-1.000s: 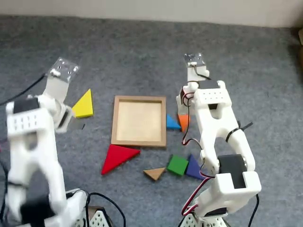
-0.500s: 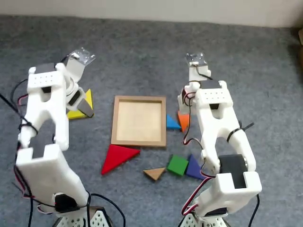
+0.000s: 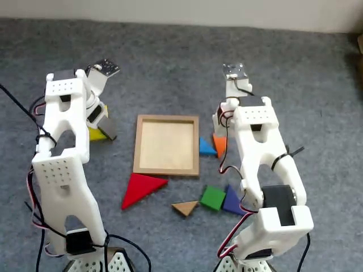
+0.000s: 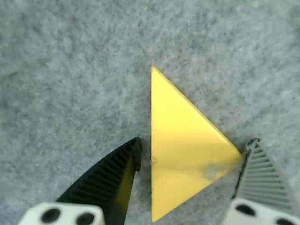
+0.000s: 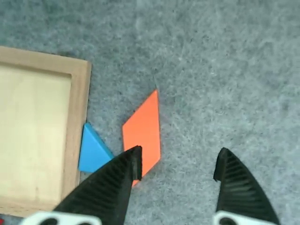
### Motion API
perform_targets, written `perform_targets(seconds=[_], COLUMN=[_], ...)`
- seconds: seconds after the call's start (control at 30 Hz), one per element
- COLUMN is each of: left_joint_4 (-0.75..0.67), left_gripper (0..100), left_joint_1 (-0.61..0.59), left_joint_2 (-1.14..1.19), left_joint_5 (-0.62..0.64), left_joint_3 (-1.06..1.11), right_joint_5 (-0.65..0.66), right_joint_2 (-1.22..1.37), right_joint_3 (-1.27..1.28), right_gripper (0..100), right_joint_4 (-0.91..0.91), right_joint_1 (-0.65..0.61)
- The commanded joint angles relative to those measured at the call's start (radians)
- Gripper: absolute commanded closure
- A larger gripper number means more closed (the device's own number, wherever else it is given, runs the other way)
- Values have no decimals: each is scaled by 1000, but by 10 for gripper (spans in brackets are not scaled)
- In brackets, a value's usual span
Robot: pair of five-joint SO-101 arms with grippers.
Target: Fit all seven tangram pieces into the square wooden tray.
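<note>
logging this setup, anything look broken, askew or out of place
Nothing stands out. The wooden tray lies flat and empty on the carpet, pieces loose around it. The left pincer is open astride the yellow triangle, the right pincer open by the orange piece.

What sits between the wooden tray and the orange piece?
A small blue triangle lies between the tray and the orange piece, shown in the right wrist view.

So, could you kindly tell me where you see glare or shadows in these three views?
High view: soft, even light, with no hard shadows on the grey carpet. Left wrist view: a faint pale patch, perhaps sheen, on the yellow triangle near one corner. Right wrist view: flat light, no glare on the orange parallelogram.
</note>
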Motion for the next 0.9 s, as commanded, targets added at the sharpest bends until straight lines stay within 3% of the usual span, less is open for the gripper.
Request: perform_targets(seconds=[0.0, 0.2, 0.43, 0.57, 0.67, 0.87], left_joint_4=[44, 54, 221, 318, 327, 331], left_gripper=[688, 743, 835, 845, 845, 846], left_joint_1=[5, 5, 53, 79, 82, 84], left_joint_2=[18, 47, 44, 44, 44, 44], left_joint_5=[-5, -6, -2, 14, 75, 84], left_joint_3=[-71, -74, -160, -260, -308, -321], right_joint_5=[8, 8, 8, 8, 8, 8], right_joint_2=[-21, -21, -21, -21, -21, -21], right_joint_3=[-4, -4, -5, -5, -5, -5], right_gripper=[748, 748, 748, 748, 748, 748], right_joint_4=[-13, -13, -13, -13, -13, -13], right_joint_1=[18, 36, 38, 38, 38, 39])
